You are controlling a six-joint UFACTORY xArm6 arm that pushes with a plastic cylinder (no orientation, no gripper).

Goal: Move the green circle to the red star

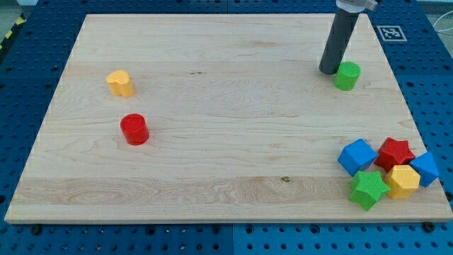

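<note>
The green circle (347,76) is a small green cylinder at the view's upper right of the wooden board (212,106). My tip (328,71) stands just left of it, touching or nearly touching its left side. The red star (395,154) lies at the view's lower right, inside a tight cluster of blocks, well below the green circle.
Around the red star sit a blue cube (357,156), a green star (368,189), a yellow block (403,181) and a second blue block (425,168). A red cylinder (134,129) and a yellow block (120,83) lie at the view's left.
</note>
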